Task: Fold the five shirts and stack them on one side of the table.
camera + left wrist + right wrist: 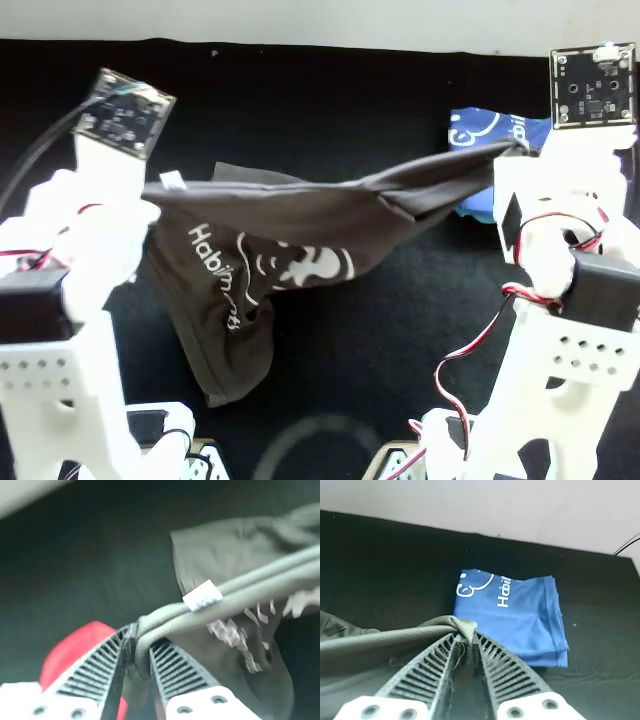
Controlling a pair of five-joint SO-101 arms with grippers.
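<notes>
1. My left gripper [140, 639] is squeezed tight on one end of the gray shirt [270, 250]. My right gripper [466, 639] is squeezed tight on the other end.
2. The gray shirt hangs in the air between my two arms, over the black table [330, 100]. Its middle sags down.
3. A folded blue shirt [520, 615] lies on the table near my right gripper.
4. I think the job now is to lay the gray shirt flat. I should lower both ends together and keep it pulled tight.
5. I should keep away from the blue shirt, so I don't mess it up.
</notes>
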